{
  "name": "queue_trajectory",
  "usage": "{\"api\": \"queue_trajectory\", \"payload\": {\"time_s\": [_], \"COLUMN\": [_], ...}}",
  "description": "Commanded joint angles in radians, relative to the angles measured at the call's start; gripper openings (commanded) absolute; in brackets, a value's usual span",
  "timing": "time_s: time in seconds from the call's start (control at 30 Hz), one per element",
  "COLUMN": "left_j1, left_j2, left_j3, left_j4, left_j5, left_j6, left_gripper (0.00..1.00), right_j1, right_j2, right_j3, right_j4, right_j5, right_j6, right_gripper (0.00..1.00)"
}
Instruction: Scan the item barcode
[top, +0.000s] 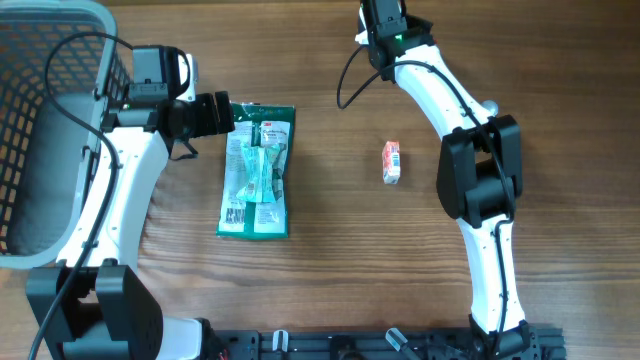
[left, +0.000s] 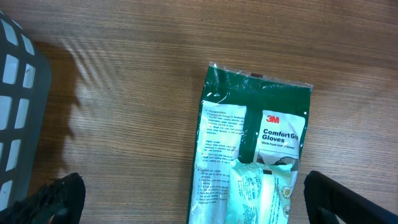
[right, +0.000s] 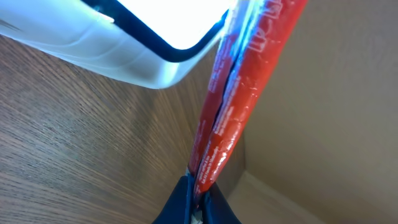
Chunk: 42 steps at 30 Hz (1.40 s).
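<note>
The wood-grain bench (top: 330, 280) carried a grey plastic lattice basket (top: 50, 110) at its left edge. Left of the middle lay a flat, glossy green glove pack (top: 257, 170), with the left tool (left: 199, 211) spread wide by its far left corner. At the far edge the right tool (right: 196, 202) was pressed together, pinching a thin, shiny red packet (right: 245, 93) beside a smooth, rounded white casing (right: 124, 56). A small red-and-white packet (top: 391, 162) lay right of the middle.
</note>
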<state>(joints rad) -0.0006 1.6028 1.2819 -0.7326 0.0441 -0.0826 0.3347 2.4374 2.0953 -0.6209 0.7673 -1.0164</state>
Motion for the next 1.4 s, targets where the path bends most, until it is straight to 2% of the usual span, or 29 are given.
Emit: {"api": "queue_trajectory", "payload": {"time_s": [0.0,0.27,0.37,0.57,0.7,0.83,0.97,1.07,1.2,1.37], "left_j1": [0.003,0.003,0.003,0.003,0.003,0.003,0.003,0.003,0.003,0.003], "left_j2": [-0.004,-0.004,-0.004,-0.004,-0.004,-0.004,-0.004,-0.004,-0.004,-0.004], "left_j3": [0.007,0.007,0.007,0.007,0.007,0.007,0.007,0.007,0.007,0.007], "left_j4": [0.003,0.003,0.003,0.003,0.003,0.003,0.003,0.003,0.003,0.003], "left_j5": [0.008,0.008,0.008,0.008,0.008,0.008,0.008,0.008,0.008,0.008], "left_j6": [0.016,0.016,0.016,0.016,0.016,0.016,0.016,0.016,0.016,0.016], "left_gripper": [1.00,1.00,1.00,1.00,1.00,1.00,1.00,1.00,1.00,1.00], "right_j1": [-0.005,-0.005,-0.004,-0.003,-0.002,-0.011,-0.034,-0.042,-0.042,-0.042], "right_j2": [0.014,0.013,-0.016,-0.248,-0.437,-0.624,-0.659,-0.648,-0.648,-0.648], "right_j3": [0.003,0.003,0.003,0.003,0.003,0.003,0.003,-0.057,-0.245,-0.486], "right_j4": [-0.015,-0.024,-0.023,-0.024,-0.087,-0.401,-0.683,-0.842,-0.825,-0.702], "right_j5": [0.026,0.025,-0.004,-0.083,-0.130,-0.375,-0.619,-0.649,-0.649,-0.644], "right_j6": [-0.004,-0.026,0.040,0.158,0.372,0.742,1.019,1.187,1.276,1.286], "right_gripper": [0.04,0.04,0.04,0.04,0.04,0.04,0.04,0.04,0.04,0.04]}}
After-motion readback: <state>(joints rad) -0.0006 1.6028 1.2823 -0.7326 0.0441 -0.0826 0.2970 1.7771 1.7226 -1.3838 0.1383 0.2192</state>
